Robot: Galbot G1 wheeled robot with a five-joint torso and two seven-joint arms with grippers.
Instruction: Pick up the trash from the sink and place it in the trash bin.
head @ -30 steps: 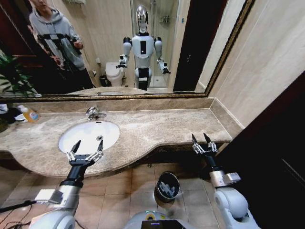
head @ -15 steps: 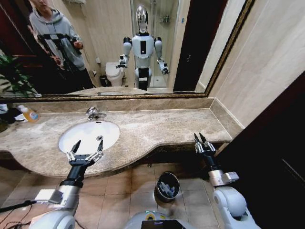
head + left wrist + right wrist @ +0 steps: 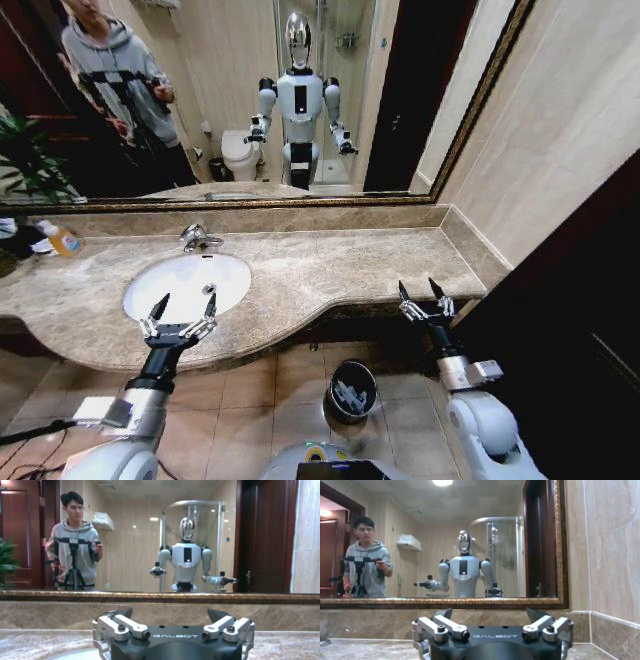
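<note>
1. The trash (image 3: 350, 397) is seen lying inside the trash bin (image 3: 335, 375) on the floor below the countertop's front edge; the sink (image 3: 180, 280) appears bare.
2. The items are judged light, small and slippery, best pinched across their middles.
3. The left gripper (image 3: 179, 316) is held spread above the sink's front rim, unchanged.
4. The right gripper (image 3: 420, 293), at the countertop's right front corner, is spread wider than half a second earlier.

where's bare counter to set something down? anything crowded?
Widest bare patch: the marble countertop between the sink and the right wall corner, short of the open right gripper. The sink basin looks bare, apart from the open left gripper at its front rim. Crowded: far left, around the orange-liquid bottle.
</note>
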